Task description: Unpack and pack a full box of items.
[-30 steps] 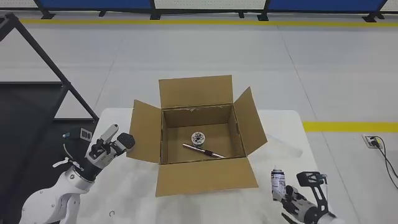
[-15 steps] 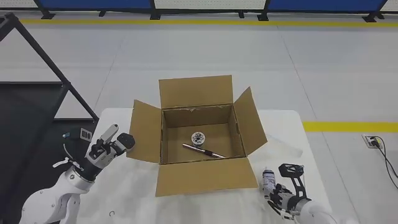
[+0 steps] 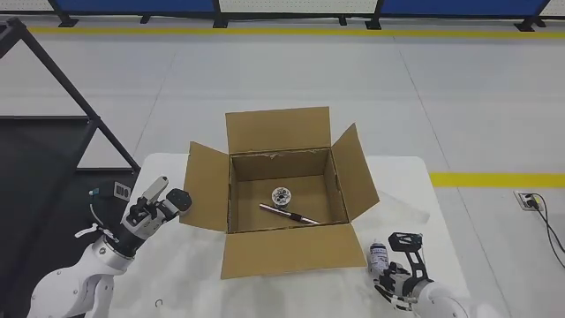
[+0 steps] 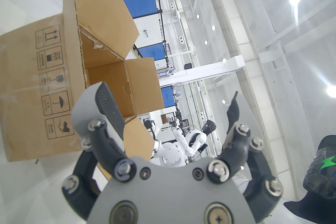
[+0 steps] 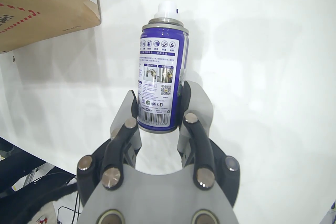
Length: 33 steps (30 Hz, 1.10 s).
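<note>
The right claw (image 5: 159, 99) is clamped on the lower end of a purple-and-white metal spray can with a white nozzle (image 5: 160, 72), holding it just off the near right corner of the open brown cardboard box (image 3: 282, 199). Whether the can's base touches the white surface (image 3: 177, 265) cannot be told. The left claw (image 4: 169, 101) hangs beside the box's left flap with its fingers spread apart and nothing between them.

Inside the box lie a small round metal part (image 3: 282, 196) and, nearer the front wall, a slender dark rod (image 3: 287, 214).

With the can outside the box and two items in it, this reads as the unpacking half of the job (though a pick-up for repacking would look much the same). If so, the next move calls for settling the can upright on the surface clear of the box's near flap, parting the claw, and backing away without nudging the tall, tippy can. After that, the items in the box remain to be lifted out.
</note>
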### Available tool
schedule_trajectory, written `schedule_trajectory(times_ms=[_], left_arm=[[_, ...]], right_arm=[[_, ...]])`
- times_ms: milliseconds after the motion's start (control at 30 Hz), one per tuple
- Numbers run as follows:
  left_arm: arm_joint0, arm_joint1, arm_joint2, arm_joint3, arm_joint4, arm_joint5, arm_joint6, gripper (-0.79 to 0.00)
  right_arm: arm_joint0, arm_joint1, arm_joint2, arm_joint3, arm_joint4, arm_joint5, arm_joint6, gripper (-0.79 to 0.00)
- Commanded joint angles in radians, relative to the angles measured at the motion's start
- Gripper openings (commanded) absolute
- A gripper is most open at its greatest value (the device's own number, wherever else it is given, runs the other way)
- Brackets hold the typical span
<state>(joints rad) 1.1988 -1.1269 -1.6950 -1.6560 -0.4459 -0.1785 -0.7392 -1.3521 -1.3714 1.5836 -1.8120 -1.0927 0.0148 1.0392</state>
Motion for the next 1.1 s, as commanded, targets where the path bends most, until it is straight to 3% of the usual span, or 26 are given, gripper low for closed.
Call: schedule_trajectory(times_ms=[0,500,700,1067], left_arm=[[0.000,0.000,0.000,0.000,0.000,0.000,0.000,0.000],[0.000,0.000,0.000,0.000,0.000,0.000,0.000,0.000],[0.000,0.000,0.000,0.000,0.000,0.000,0.000,0.000],[0.000,0.000,0.000,0.000,0.000,0.000,0.000,0.000]], right_arm=[[0.003,0.002,-0.003,0.000,-0.007,-0.002,0.005,-0.459],[0.016,0.016,-0.025,0.012,-0.010,0.006,0.011,-0.413],[0.006,0.022,-0.025,-0.011,-0.006,0.007,0.010,-0.197],[-0.014,0.033,-0.023,-0.052,-0.002,0.013,0.003,-0.123]])
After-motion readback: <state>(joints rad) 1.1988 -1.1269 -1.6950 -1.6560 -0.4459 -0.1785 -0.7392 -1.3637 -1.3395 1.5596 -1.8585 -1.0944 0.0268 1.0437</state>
